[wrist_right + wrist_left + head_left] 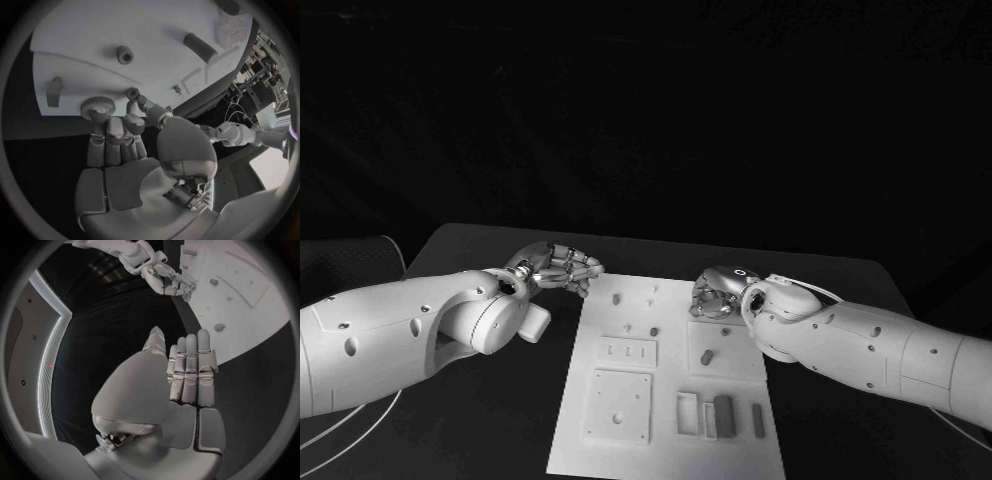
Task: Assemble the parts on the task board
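The white task board (662,455) lies in the middle of the black table. Small grey parts sit on it: a short peg (707,356), a few studs (655,330) and upright bars (723,416) near the front. My right hand (718,294) hovers over the board's far right edge. In the right wrist view its fingers (107,134) reach out to a round knurled part (97,105) at the board's (94,40) edge, with nothing gripped. My left hand (557,267) is beside the board's far left corner; its fingers (190,371) lie straight and hold nothing.
A square plate (619,405) and a small three-slot block (629,351) sit on the board's left half. A ring-shaped part (125,54) and a dark cylinder (200,46) lie on the near side of the right hand. Bare black table (473,250) surrounds the board.
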Controlling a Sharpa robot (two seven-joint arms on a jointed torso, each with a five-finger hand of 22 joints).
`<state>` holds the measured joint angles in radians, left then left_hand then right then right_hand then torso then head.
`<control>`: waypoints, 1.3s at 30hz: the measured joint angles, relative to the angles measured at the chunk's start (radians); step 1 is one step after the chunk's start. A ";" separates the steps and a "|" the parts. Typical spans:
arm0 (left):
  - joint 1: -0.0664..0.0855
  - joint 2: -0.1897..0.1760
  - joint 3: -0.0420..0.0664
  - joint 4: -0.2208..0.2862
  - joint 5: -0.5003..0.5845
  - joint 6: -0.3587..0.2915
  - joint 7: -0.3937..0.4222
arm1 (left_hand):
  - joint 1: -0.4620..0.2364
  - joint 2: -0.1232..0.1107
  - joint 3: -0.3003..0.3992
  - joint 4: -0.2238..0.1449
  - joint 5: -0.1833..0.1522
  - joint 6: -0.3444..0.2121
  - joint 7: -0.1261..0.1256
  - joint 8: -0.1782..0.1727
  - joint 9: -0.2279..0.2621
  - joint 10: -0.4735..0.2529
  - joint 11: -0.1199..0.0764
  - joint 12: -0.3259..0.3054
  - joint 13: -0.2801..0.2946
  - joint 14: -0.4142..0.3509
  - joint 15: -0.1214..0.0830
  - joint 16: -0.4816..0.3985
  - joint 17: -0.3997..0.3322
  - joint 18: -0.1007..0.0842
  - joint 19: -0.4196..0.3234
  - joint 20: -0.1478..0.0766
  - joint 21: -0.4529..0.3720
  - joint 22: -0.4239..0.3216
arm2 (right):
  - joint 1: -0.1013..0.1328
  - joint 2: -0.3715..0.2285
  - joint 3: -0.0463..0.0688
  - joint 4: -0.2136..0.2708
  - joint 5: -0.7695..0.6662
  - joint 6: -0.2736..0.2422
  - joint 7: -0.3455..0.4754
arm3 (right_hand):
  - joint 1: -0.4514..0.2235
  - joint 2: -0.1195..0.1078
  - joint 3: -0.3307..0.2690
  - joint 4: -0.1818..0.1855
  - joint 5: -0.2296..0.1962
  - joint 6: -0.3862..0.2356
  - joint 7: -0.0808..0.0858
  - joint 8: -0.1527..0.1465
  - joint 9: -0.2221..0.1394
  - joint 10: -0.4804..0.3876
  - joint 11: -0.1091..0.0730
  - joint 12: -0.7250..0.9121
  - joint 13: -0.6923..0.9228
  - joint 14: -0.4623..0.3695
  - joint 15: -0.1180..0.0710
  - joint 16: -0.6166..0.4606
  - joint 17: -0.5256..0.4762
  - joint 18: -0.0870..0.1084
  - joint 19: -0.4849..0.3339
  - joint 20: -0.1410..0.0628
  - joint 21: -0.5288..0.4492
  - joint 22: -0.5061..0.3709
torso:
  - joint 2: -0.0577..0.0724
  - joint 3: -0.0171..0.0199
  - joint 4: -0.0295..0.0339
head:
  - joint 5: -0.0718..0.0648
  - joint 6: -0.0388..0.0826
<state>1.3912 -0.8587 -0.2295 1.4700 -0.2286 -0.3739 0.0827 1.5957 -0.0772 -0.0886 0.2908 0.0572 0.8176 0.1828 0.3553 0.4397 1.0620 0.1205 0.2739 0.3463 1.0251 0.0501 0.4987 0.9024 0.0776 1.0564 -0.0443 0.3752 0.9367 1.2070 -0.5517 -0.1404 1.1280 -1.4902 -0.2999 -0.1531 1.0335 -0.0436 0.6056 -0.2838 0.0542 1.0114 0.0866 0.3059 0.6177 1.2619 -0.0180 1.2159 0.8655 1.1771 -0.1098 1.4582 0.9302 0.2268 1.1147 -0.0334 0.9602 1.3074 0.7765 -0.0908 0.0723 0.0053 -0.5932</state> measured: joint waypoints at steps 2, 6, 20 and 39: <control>0.000 0.000 0.000 -0.001 0.000 0.000 0.000 | 0.000 0.000 0.000 0.000 0.000 0.000 0.000 0.000 0.000 0.000 0.000 0.000 0.000 0.000 0.000 0.000 0.000 0.000 0.000 0.000 0.000 0.001 | -0.002 0.000 0.000 0.001 0.000 -0.003 0.000 | 0.000 -0.012 0.002 -0.002 0.000 0.000 0.000 0.000 0.001 0.000 0.000 0.000 0.000 0.000 0.000 0.000 0.000 0.000 0.000 0.000 0.000 0.000 | 0.000 0.0003 -0.0002 | 0.000 0.000; 0.000 0.001 0.000 -0.001 -0.001 0.000 0.000 | 0.000 0.000 0.000 0.000 0.000 0.000 0.000 0.000 0.000 0.000 0.000 0.000 0.000 0.000 0.000 0.000 0.000 0.000 0.000 0.000 0.000 0.001 | -0.003 0.002 -0.001 0.001 0.000 -0.008 -0.002 | -0.022 -0.053 -0.001 0.003 0.000 -0.002 0.002 -0.001 0.001 0.000 0.000 -0.005 0.000 0.001 0.001 0.000 -0.003 0.000 0.000 0.000 0.000 0.000 | 0.000 0.0003 -0.0002 | -0.001 0.001; 0.000 0.000 0.000 -0.001 -0.002 0.000 -0.001 | 0.000 0.000 0.000 0.000 0.000 -0.004 0.004 0.000 0.001 0.000 0.000 0.000 0.001 0.000 0.000 0.000 0.000 0.000 0.000 0.000 0.000 0.000 | -0.004 0.019 -0.001 -0.018 -0.010 -0.006 -0.035 | -0.080 -0.159 -0.020 0.065 0.000 -0.065 0.028 -0.040 -0.010 -0.018 0.018 -0.009 0.001 -0.004 0.007 0.000 -0.005 0.001 0.003 0.004 -0.004 0.000 | 0.000 -0.0005 0.0007 | -0.003 0.003; 0.000 0.000 0.000 -0.001 -0.002 0.000 -0.002 | 0.000 0.000 0.000 0.000 0.000 -0.005 0.003 0.000 0.000 0.000 0.000 0.000 0.001 0.000 0.000 0.000 0.000 0.000 -0.002 0.002 0.000 0.001 | -0.004 0.028 -0.001 -0.023 -0.042 0.021 -0.050 | -0.014 -0.095 -0.032 0.014 0.000 -0.014 0.005 -0.013 0.008 -0.017 0.008 -0.009 0.006 -0.006 0.005 0.000 -0.004 0.001 0.003 0.004 -0.004 0.000 | 0.000 -0.0005 0.0009 | -0.005 0.002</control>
<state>1.3912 -0.8584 -0.2298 1.4688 -0.2311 -0.3742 0.0808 1.5957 -0.0772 -0.0886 0.2908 0.0572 0.8127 0.1854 0.3553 0.4401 1.0621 0.1204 0.2739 0.3469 1.0252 0.0501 0.4987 0.9026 0.0777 1.0545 -0.0424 0.3752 0.9382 1.2033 -0.5237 -0.1412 1.1050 -1.5325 -0.2785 -0.2027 1.0191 -0.1389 0.5741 -0.2695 0.0542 0.9970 0.0919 0.2930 0.6256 1.2452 -0.0098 1.2071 0.8712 1.1713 -0.1049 1.4581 0.9263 0.2274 1.1181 -0.0296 0.9562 1.3074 0.7765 -0.0913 0.0732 0.0007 -0.5910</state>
